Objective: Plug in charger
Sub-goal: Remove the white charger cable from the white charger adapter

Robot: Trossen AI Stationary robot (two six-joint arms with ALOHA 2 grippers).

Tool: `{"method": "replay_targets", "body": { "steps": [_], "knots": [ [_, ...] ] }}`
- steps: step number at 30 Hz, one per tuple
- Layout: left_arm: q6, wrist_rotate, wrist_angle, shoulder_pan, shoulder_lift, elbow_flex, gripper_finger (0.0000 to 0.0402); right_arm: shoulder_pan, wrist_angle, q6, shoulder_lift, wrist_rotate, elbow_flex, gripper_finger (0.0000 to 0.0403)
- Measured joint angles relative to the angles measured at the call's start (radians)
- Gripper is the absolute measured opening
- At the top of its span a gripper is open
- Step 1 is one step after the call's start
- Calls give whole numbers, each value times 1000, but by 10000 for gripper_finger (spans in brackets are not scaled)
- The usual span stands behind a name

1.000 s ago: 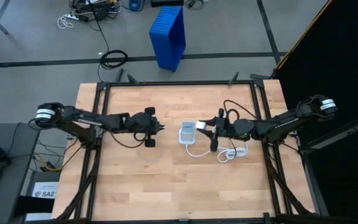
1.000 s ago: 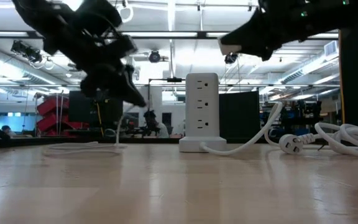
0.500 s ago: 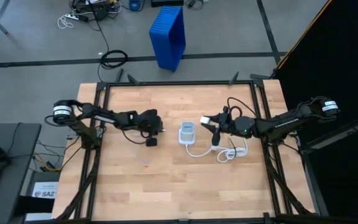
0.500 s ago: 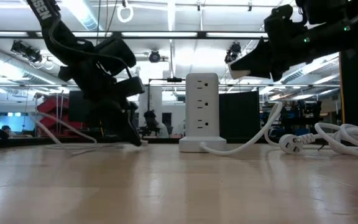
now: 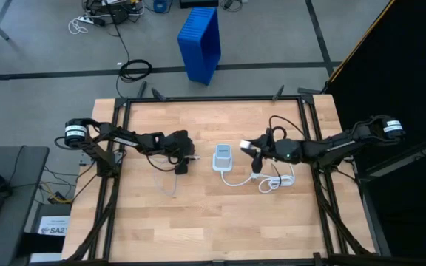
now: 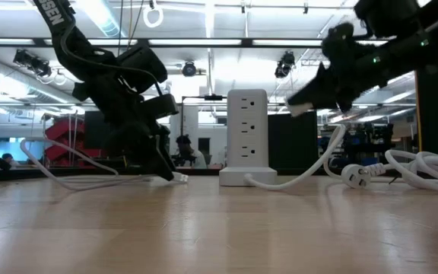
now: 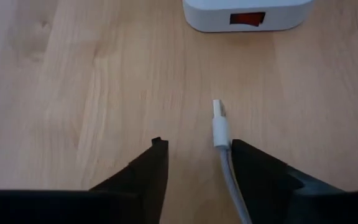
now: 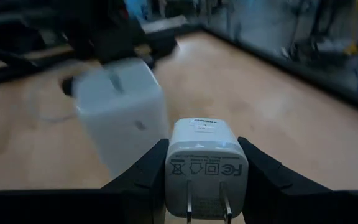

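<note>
- White and blocky, the charger (image 8: 202, 163) sits clamped between the two dark fingers (image 8: 140, 176) of the right pincer (image 5: 247, 147), its two metal prongs showing toward the wrist camera.
- In the high view that pincer holds the charger in the air just beside the white power tower (image 5: 222, 157), on the tower's right side and not touching it.
- From bench height the tower (image 6: 246, 138) stands upright on the wooden bench (image 6: 204, 228), with a column of sockets on its face; the right pincer (image 6: 301, 106) hangs tilted to one side of it, above the bench top.
- A thick white cord (image 6: 295, 176) runs from the tower's base across the bench to a loose heap of coils (image 5: 276, 179) under the right arm.
- The left pincer (image 5: 186, 157) is down at the bench on the tower's left side, well short of it.
- Its fingers (image 7: 146, 171) stand apart, gripping nothing; a thin white cable (image 7: 230, 180) lies on the wood beside one finger, its small plug (image 7: 219, 117) pointing toward the tower's base, where a red switch (image 7: 247, 18) shows.
- Beyond the bench a blue bin (image 5: 200, 42) stands on the grey floor.
</note>
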Motion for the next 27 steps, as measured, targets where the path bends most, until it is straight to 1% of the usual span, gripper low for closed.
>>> {"method": "replay_targets", "body": {
  "steps": [3,5,10,15,18,24,27],
  "knots": [
    [0,-33,-15,0,0,15,167,-38,-125,71,0,-11,37,113],
    [0,-43,-15,0,0,29,167,-68,-220,126,0,-58,92,113],
    [4,-42,-28,-13,0,72,168,-130,-510,144,24,-78,253,113],
    [10,-41,-78,-15,-2,111,168,-240,-815,190,134,-148,380,113],
    [5,-41,-75,-15,-2,119,168,-313,-891,163,229,-187,434,113],
    [3,-41,-75,-20,-3,119,168,-459,-983,62,429,-327,580,113],
    [3,-41,-73,-27,-3,119,168,-504,-1057,21,506,-341,655,113]
  ]
}}
